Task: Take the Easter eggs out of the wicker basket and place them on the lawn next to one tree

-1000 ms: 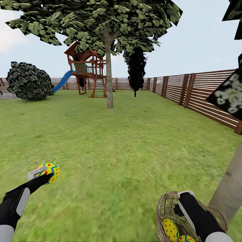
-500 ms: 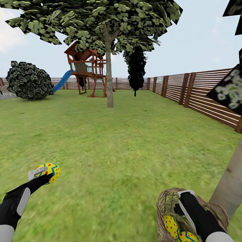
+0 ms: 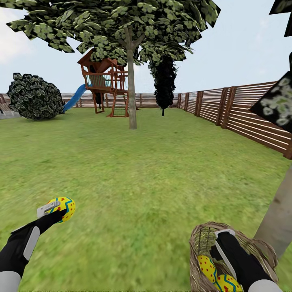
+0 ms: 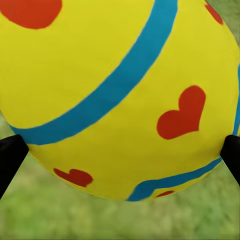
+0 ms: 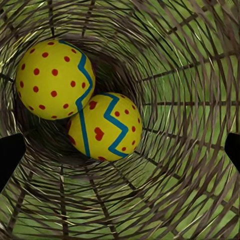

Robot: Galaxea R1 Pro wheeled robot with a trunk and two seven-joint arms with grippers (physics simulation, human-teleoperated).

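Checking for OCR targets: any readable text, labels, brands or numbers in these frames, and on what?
None: no words, numbers, labels or brand marks read in any view.
The egg in the left gripper: only blue bands and red hearts, no lettering.
The two eggs in the wicker basket: blue zigzags and red dots, no text.
Fence and playset: no signs seen.

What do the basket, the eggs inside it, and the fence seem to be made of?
The wicker basket looks like woven brown wicker: thin crossing strands with grass showing through the gaps. The two eggs inside look smooth and painted, yellow with blue zigzags and red marks; whether plastic or real shell, I cannot tell. The fence appears to be dark brown wooden slats.
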